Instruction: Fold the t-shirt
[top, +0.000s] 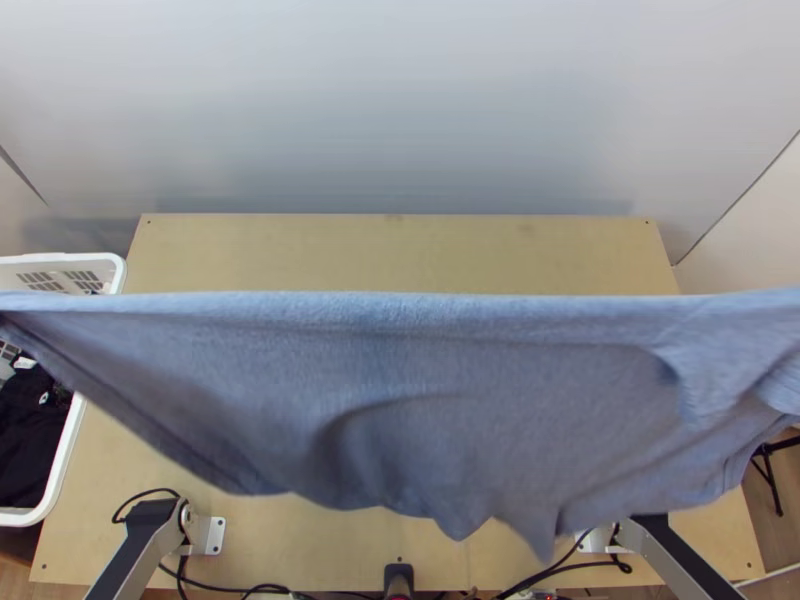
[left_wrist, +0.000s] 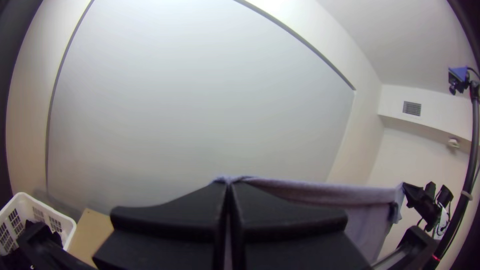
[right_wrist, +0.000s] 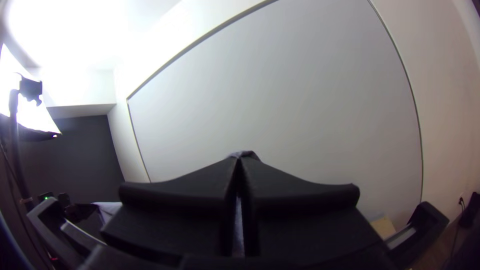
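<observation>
In the top view, the t-shirt (top: 390, 400) is raised between the camera and the table (top: 400, 250), its long axis running across the table from left to right. The upper edge is stretched nearly straight; the lower edge hangs unevenly toward the near side, with a soft crease at mid-span. The left arm (top: 140, 550) and the right arm (top: 680, 560) stand at opposite ends of this span, so neither appears the nearer to the garment as a whole. Wood surface shows beyond the upper edge, which should give room for laying the cloth down. The basket (top: 66, 450) borders the table on the left; the left end overlaps it in the picture and could snag if lowered there. In the left wrist view, the left gripper (left_wrist: 229, 181) is clenched on 1 end of the upper edge; the cloth extends from its tips to the right gripper (left_wrist: 417, 195), with a panel hanging below. In the right wrist view, the right gripper's fingers are pressed together on the other end, with cloth at the tips. The next step is judged to be a level lowering by both arms, tension maintained, before the 1st fold.
</observation>
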